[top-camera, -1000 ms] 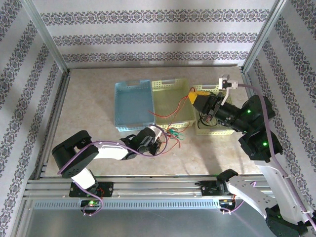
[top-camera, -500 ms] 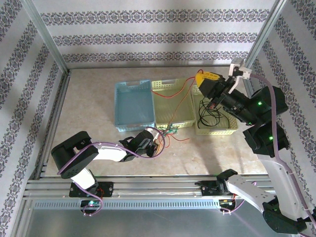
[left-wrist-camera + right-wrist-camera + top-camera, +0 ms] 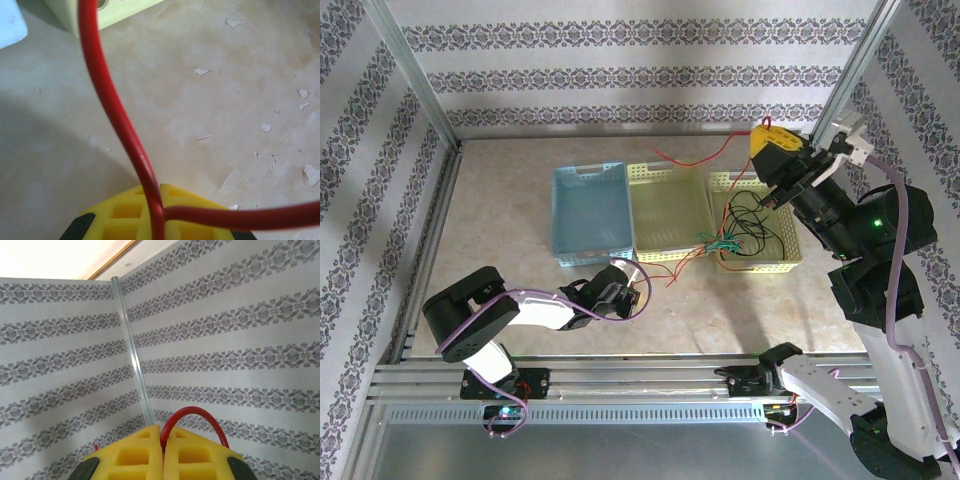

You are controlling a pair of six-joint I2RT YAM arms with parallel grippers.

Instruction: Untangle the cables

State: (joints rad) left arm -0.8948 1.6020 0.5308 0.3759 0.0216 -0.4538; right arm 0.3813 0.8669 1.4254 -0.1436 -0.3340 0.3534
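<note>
My right gripper (image 3: 767,152) hangs high over the back right baskets, shut on a red cable (image 3: 705,160) that trails left from it. In the right wrist view the yellow fingers (image 3: 135,455) pinch that red cable (image 3: 200,412), which loops out of the closed jaws. A green cable knot (image 3: 723,245) hangs at the right basket's front left corner, with black cable (image 3: 750,222) looped inside that basket. My left gripper (image 3: 623,292) lies low on the table, shut on a red cable (image 3: 107,95) that runs up toward the baskets.
Three baskets stand in a row: blue (image 3: 588,250), pale yellow (image 3: 670,250) and yellow (image 3: 790,262). The patterned back wall and a metal corner post (image 3: 845,80) are close behind the right gripper. Bare table lies at the left.
The right gripper has risen and moved back and right with the red cable. The green knot was dragged from in front of the middle basket to the right basket. The left arm stayed put.
</note>
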